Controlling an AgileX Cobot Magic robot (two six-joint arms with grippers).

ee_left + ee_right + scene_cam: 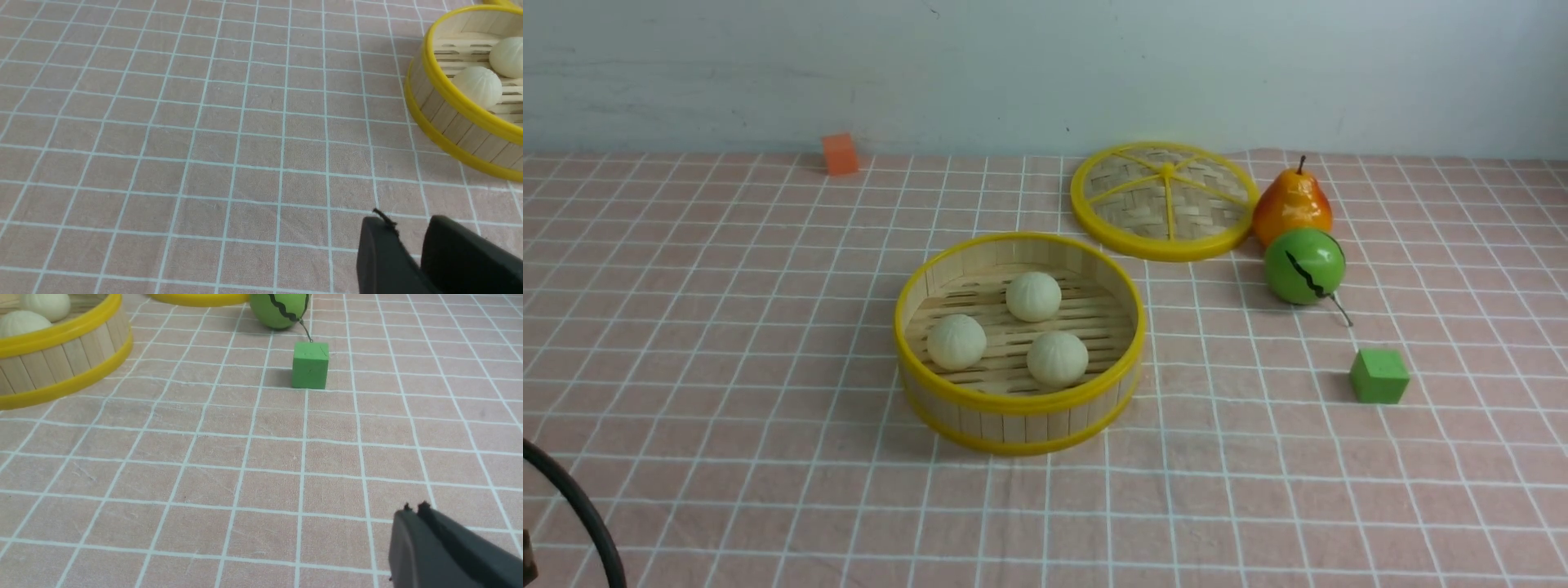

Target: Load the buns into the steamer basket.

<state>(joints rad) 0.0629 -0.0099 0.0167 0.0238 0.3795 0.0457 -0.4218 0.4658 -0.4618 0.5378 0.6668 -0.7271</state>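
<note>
Front view, nearest edge: only a black cable shows at the left corner, over the pink checked tablecloth. On the wrist cameras, the left gripper has its fingers parted around nothing, high above the table, well short of the steamer basket; the right gripper is clenched empty above bare cloth. Mid-table, the basket holds all three buns, apart from one another. Right of it sits a green cube, then the green ball touching a pear. Beside the pear lies the woven lid. Farthest, an orange block.
</note>
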